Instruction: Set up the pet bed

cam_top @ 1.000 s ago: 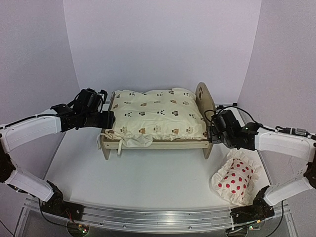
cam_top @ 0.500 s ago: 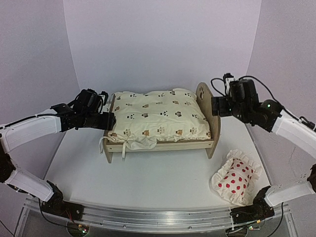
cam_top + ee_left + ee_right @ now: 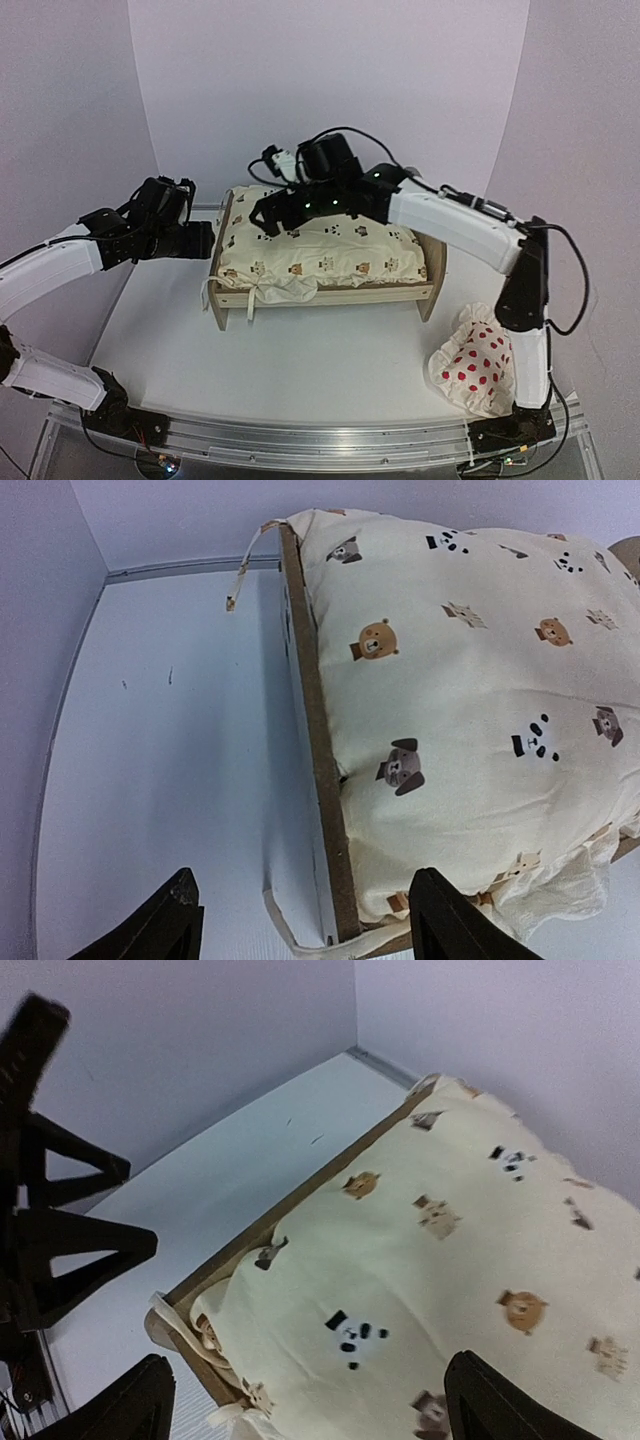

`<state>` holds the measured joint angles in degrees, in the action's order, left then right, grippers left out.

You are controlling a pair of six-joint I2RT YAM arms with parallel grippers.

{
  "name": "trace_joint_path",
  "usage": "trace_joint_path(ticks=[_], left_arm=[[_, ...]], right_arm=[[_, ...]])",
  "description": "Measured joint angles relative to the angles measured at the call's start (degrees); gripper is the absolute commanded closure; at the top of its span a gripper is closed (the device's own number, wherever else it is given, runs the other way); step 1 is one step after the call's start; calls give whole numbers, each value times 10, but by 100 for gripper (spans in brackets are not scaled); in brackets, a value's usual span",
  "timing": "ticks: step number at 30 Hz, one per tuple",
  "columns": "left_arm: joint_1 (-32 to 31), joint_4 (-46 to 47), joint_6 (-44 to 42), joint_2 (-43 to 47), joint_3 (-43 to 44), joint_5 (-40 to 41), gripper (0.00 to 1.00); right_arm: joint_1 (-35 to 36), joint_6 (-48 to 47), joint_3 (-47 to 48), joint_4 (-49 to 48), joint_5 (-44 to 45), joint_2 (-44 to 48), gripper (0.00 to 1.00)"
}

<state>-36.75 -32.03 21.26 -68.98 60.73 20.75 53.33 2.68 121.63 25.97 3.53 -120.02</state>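
The pet bed [image 3: 330,292] is a light plywood frame at the table's middle, with a cream animal-print cushion [image 3: 330,250] filling it. My left gripper [image 3: 207,241] hovers open just off the bed's left end board [image 3: 221,255]. In the left wrist view that board's edge [image 3: 315,750] runs between the spread fingers [image 3: 162,929], and nothing is held. My right gripper [image 3: 263,217] reaches across from the right and hangs open over the cushion's back-left part. In the right wrist view the cushion [image 3: 430,1250] lies below its wide fingers [image 3: 505,1410].
A white frilled pillow with red dots [image 3: 478,360] lies on the table at the front right. Cushion tie ribbons [image 3: 250,292] hang off the bed's front-left corner. White walls close in the back and sides. The left arm [image 3: 50,1240] shows in the right wrist view.
The right arm swung up from the bed's right end and across to above the cushion's left part, jaws spread wider. The left gripper drew back slightly left.
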Motion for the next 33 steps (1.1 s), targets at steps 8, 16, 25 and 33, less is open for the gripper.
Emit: trace_joint_path(ticks=[8, 16, 25, 33], left_arm=[[0, -26, 17, 31, -6, 27, 28], [0, -36, 29, 44, -23, 34, 29], [0, -42, 33, 44, -25, 34, 30], [0, -42, 34, 44, -29, 34, 31]], right_arm=[[36, -105, 109, 26, -45, -160, 13], [58, -195, 127, 26, -47, -176, 17], [60, -276, 127, 22, -19, -194, 31], [60, -314, 124, 21, 2, -214, 64]])
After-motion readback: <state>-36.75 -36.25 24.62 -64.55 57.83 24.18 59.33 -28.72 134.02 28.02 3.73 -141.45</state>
